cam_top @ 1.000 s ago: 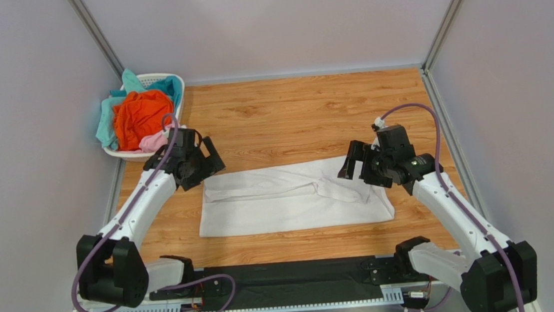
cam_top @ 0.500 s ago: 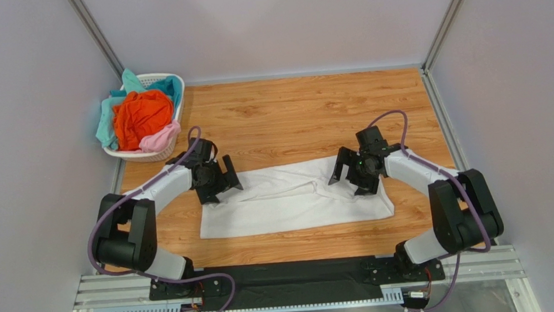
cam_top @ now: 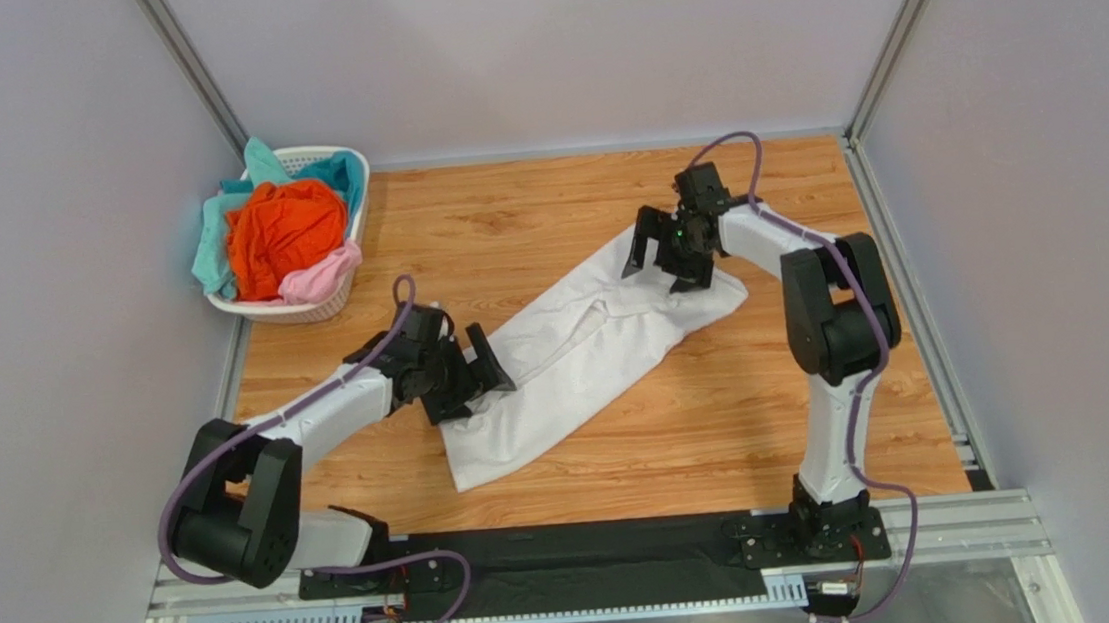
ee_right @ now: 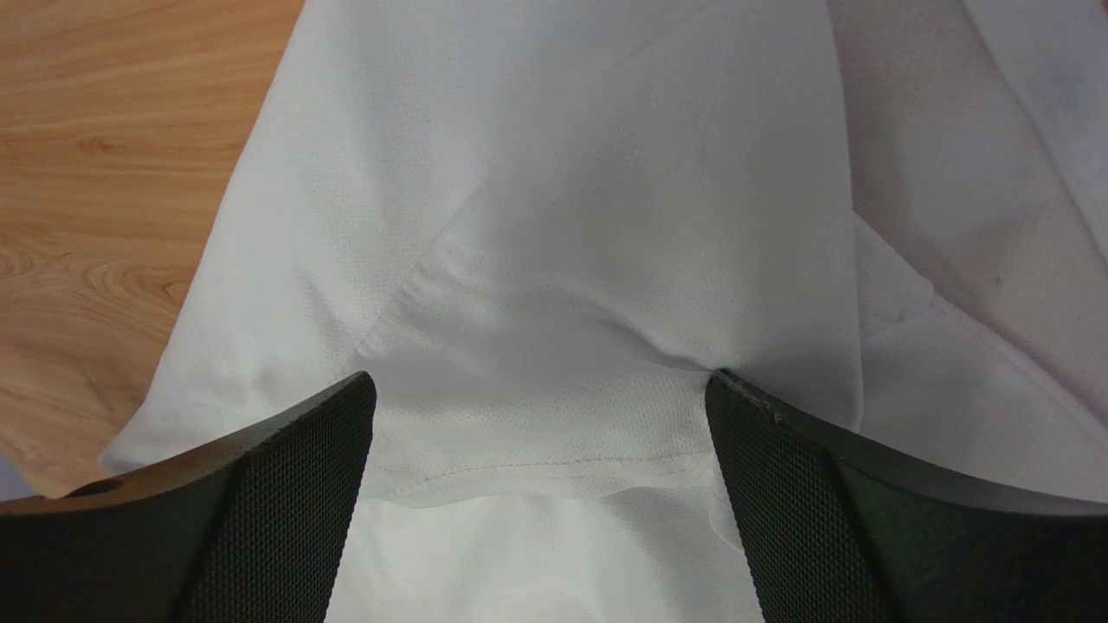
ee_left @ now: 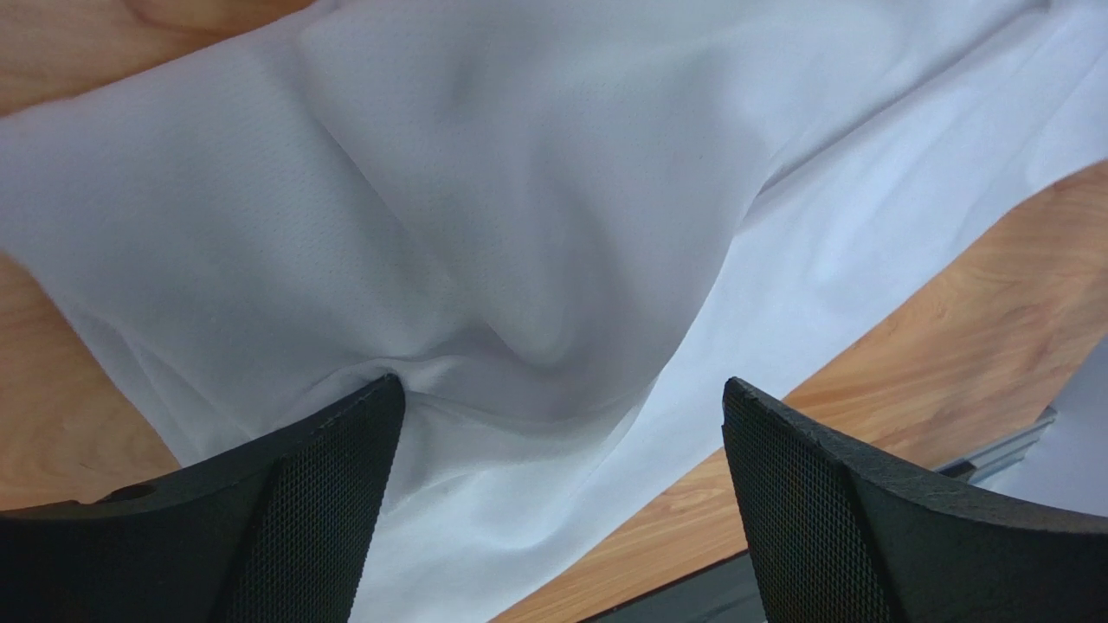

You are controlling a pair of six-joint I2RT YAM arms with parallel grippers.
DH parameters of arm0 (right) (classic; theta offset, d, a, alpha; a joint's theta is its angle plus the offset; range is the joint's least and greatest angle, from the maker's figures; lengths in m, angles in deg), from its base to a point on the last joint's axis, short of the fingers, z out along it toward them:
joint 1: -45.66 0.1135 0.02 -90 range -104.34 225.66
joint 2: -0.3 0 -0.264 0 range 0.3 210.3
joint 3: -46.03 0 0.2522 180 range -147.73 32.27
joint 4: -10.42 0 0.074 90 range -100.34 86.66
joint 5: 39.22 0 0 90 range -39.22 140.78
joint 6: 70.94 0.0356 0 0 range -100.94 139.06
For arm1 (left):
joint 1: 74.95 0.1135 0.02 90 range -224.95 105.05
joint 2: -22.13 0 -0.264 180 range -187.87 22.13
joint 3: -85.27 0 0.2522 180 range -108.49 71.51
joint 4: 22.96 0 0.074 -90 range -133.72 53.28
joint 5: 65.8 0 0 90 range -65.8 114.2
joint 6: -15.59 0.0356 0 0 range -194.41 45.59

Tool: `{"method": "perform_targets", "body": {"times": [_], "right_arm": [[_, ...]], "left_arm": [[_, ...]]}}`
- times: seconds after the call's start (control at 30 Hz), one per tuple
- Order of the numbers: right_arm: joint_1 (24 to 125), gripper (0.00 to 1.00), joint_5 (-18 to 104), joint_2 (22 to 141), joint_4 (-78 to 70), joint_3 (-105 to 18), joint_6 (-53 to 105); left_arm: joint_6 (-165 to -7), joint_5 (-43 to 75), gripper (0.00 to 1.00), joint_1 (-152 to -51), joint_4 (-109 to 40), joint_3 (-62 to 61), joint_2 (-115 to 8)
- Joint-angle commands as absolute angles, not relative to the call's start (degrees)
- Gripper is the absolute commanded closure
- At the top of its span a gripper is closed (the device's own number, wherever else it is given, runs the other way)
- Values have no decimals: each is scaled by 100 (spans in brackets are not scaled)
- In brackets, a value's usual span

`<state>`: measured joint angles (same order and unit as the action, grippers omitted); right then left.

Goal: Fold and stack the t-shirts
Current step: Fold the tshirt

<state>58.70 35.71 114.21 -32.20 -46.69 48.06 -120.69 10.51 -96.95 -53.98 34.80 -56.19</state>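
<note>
The left pincer point(cam_top: 471, 390) and right pincer point(cam_top: 667, 264) stand spread, tips apparently pressing the white t-shirt point(cam_top: 580, 355). Uneven dragging could bunch it, skewing the fold.

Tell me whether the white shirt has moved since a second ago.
Yes. The white shirt has turned from parallel with the near edge of the table to diagonal, one end swung toward the back wall.
</note>
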Motion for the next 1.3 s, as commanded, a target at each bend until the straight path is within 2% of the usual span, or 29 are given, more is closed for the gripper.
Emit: {"method": "perform_targets", "body": {"times": [0.0,0.17,0.27,0.4,0.6,0.77,1.0,1.2,1.27], "right_arm": [[5823,0,3654,12368,-3725,-5854,3893],[5814,0,3084,13623,-4375,-7659,3647],[5875,0,2750,14170,-4701,-8671,3576],[6007,0,2486,14637,-4693,-9410,3602],[6174,0,2256,15515,-4212,-10580,4136],[6323,0,2152,15631,-3384,-10598,4779],[6675,0,2379,15491,-3295,-10818,4535],[6693,0,2845,14665,-3716,-11186,4157],[6702,0,2968,14069,-3866,-10968,4060]], "left_arm": [[-12695,1242,0,-10121,-5948,3863,-5469],[-13826,1988,0,-10841,-6090,4074,-4846],[-14207,2403,0,-11360,-5635,4224,-4765],[-14375,2316,0,-11679,-5097,4128,-5309],[-14366,2121,0,-12109,-5078,3671,-6066],[-14314,2148,0,-12557,-5052,3293,-6408],[-14077,2322,0,-12865,-5332,2669,-6603],[-13927,3114,0,-13164,-6308,2317,-5962],[-13787,3167,0,-13173,-6484,2352,-5619]]}}
